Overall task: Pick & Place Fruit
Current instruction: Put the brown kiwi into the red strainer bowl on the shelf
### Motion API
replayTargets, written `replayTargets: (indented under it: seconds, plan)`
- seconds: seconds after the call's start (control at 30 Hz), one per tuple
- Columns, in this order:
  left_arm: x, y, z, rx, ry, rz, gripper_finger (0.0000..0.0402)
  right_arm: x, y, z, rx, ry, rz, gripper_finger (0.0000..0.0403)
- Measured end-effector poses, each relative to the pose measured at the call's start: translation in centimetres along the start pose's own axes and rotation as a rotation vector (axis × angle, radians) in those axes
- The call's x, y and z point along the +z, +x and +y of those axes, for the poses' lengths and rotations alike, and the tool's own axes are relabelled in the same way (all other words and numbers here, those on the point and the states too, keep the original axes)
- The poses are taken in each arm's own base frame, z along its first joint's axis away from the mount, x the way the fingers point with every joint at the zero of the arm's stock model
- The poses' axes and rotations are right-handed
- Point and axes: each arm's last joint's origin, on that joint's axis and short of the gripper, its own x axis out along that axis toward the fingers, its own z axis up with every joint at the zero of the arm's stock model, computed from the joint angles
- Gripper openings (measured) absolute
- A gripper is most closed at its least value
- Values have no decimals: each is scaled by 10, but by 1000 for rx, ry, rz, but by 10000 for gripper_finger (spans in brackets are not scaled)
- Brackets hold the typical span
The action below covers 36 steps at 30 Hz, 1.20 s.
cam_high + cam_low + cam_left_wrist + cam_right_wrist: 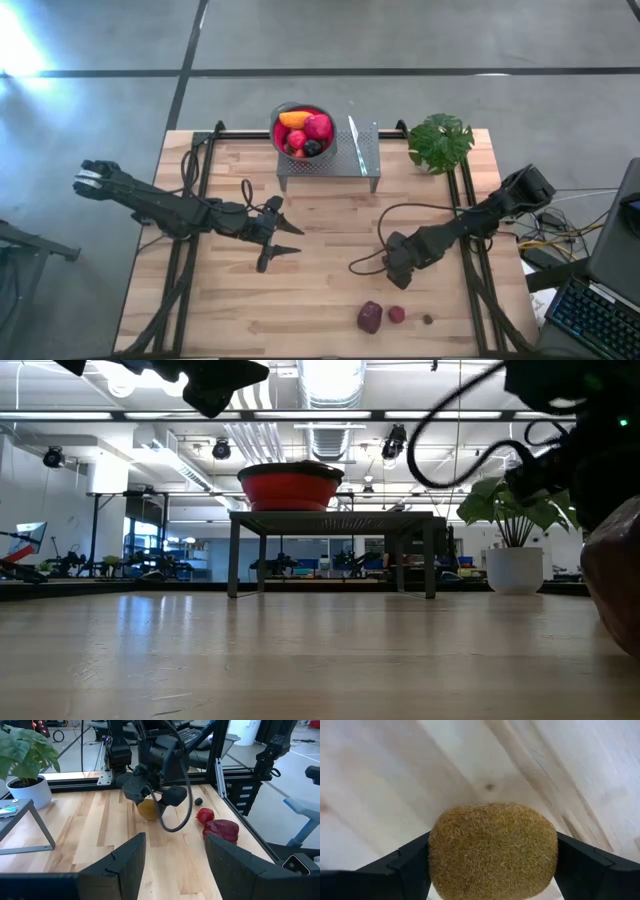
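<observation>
A: Where is the right gripper (398,270)?

B: Low over the wooden table (320,310), right of centre and toward the near edge. Its wrist view shows a fuzzy brown kiwi (493,851) between the 2 dark fingers (405,865), and both fingers touch its sides, so it is grasping the kiwi. The kiwi sits right at the tabletop; whether it is lifted clear, I cannot tell.

A: And from the other arm's camera?

B: The same kiwi (147,809) shows as a yellowish-brown lump under the right gripper (152,795), against the wood.

A: What about the left gripper (285,238)?

B: It hangs above the table left of centre, with its 2 fingers (125,865) spread apart and nothing between them.

A: Other fruit?

B: 3 pieces lie loose near the table's near edge, just beside the right gripper: a larger dark maroon fruit (370,317), a small red one (397,314) to its right, and a tiny dark one (427,320) farther right. In the left wrist view the maroon fruit (220,829) and the red one (204,815) lie touching or nearly so.

A: And the bowl?

B: A red plastic bowl (277,118) stands on a small grey metal stand (365,155) at the far side, centre. It holds several fruits (305,131): red ones, an orange one and a dark one. A potted green plant (440,142) stands right of the stand.
</observation>
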Motion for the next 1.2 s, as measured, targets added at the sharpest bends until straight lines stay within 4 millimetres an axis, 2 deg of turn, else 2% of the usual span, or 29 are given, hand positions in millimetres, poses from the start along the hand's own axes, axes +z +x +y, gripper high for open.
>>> replayTargets:
  seconds: [0.23, 0.37, 0.57, 0.73, 0.93, 1.2]
  plan:
    - [0, 0, 0, 0, 0, 0, 211, 12, -28, 17, 72, -97, -44, 316]
    - [0, 0, 0, 0, 0, 1, 211, 24, -50, 24, 94, -131, -85, 311]
    - [0, 0, 0, 0, 0, 4, 211, 41, -86, 32, 131, -185, -185, 327]
    - [0, 0, 0, 0, 0, 4, 211, 57, -116, 38, 190, -239, -276, 316]
    - [0, 0, 0, 0, 0, 3, 211, 83, -147, 32, 218, -290, -393, 316]
    - [0, 0, 0, 0, 0, 0, 211, 130, -182, 8, 229, -335, -596, 315]
